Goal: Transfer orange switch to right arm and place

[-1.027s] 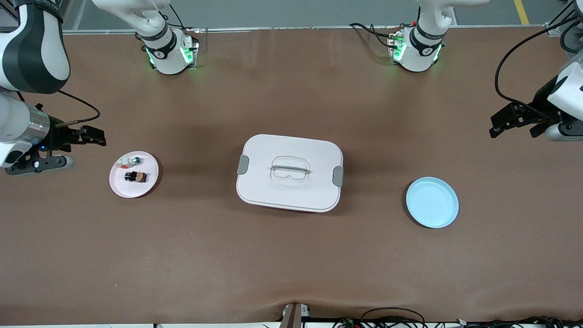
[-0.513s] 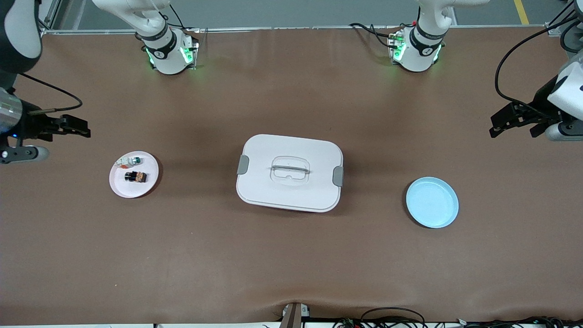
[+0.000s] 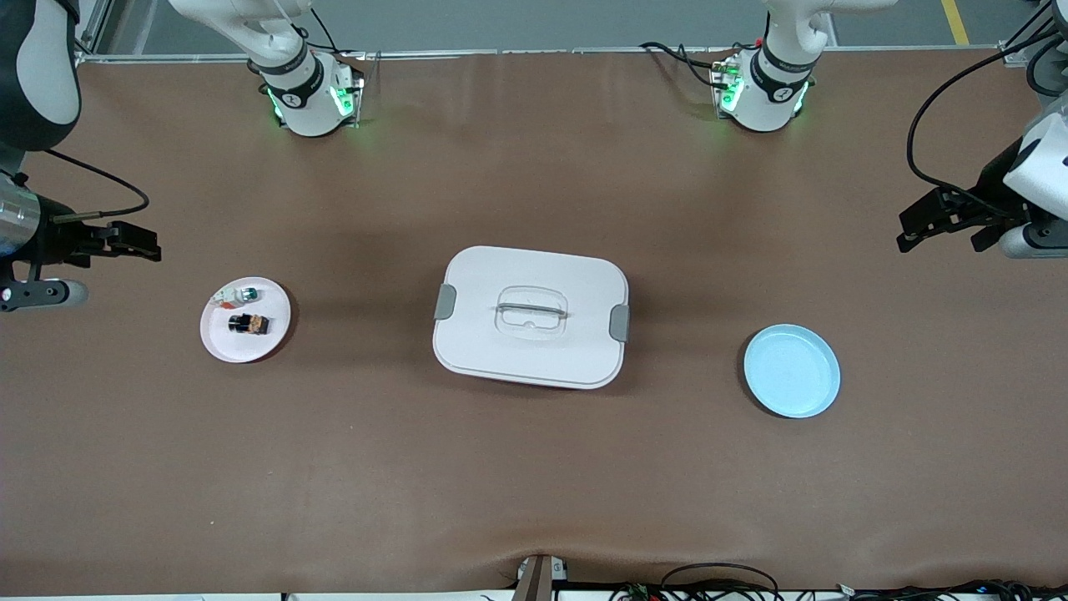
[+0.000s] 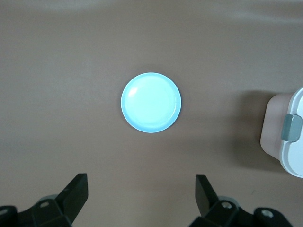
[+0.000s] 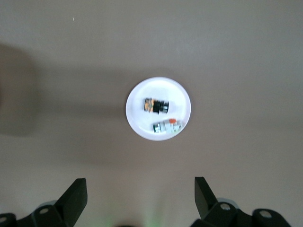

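The orange switch point(image 3: 249, 324), a tiny black block with an orange band, lies on a small pale pink plate point(image 3: 242, 348) toward the right arm's end of the table. It also shows in the right wrist view point(image 5: 156, 106) on the same plate point(image 5: 179, 96). My right gripper point(image 3: 138, 242) is open and empty, up in the air beside the plate near the table's end; in its own view point(image 5: 139, 189) the jaws stand wide apart. My left gripper point(image 3: 943, 234) is open and empty and waits over the left arm's end of the table point(image 4: 142, 187).
A white-and-teal part point(image 3: 238, 294) lies on the same plate, also in the right wrist view point(image 5: 168, 126). A white lidded box point(image 3: 531, 315) stands mid-table; its corner shows in the left wrist view point(image 4: 289, 137). A light blue plate point(image 3: 791, 371) lies toward the left arm's end point(image 4: 151, 102).
My right gripper has drawn away from the pink plate toward the right arm's end of the table, open and empty. The left arm and the objects have not moved.
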